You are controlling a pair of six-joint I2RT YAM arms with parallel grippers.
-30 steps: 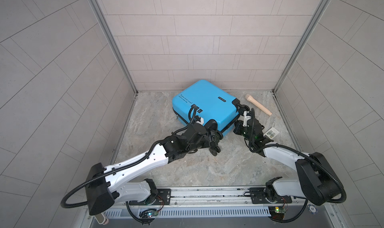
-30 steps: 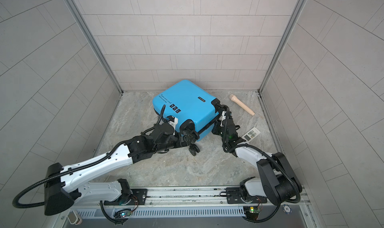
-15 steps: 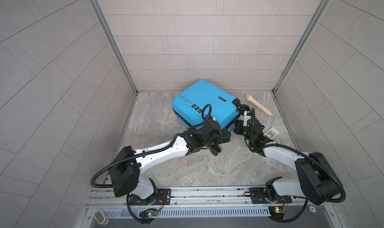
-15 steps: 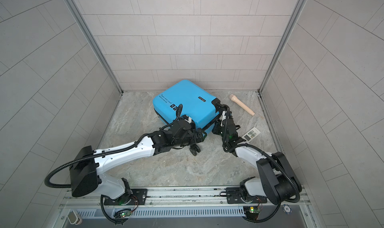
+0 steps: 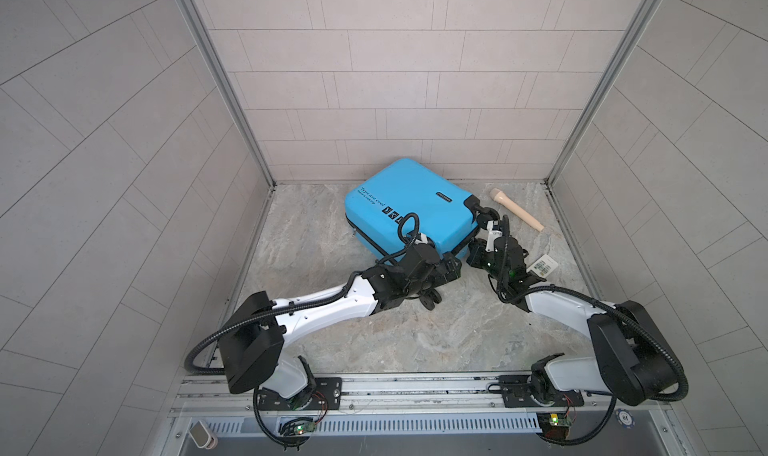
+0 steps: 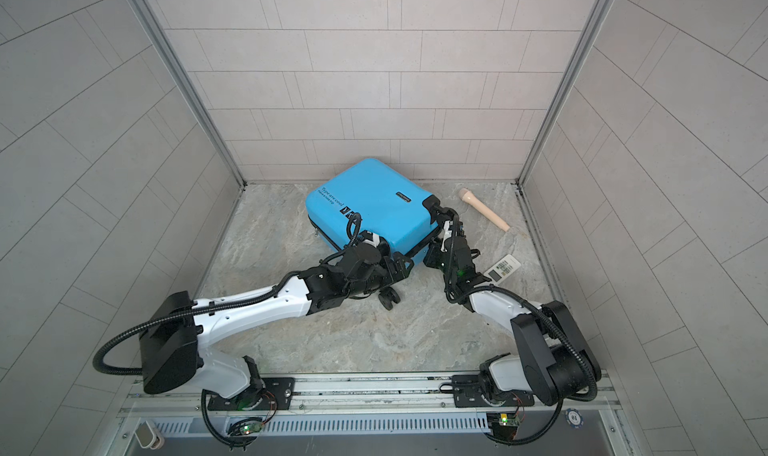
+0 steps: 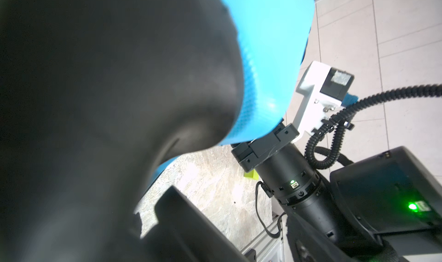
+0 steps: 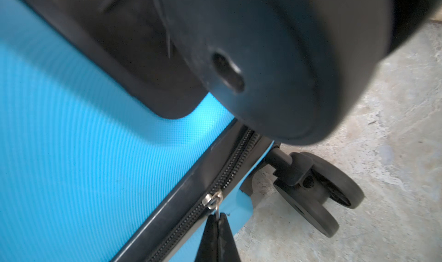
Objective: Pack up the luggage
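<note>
Marbled counter, tiled walls. Blue luggage lying flat, far centre. Left hand spread wide at near corner. Right hand pinched on zipper pull.

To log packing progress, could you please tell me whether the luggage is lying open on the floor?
No, in both top views the luggage lies closed, blue face up, with no lining showing.
</note>
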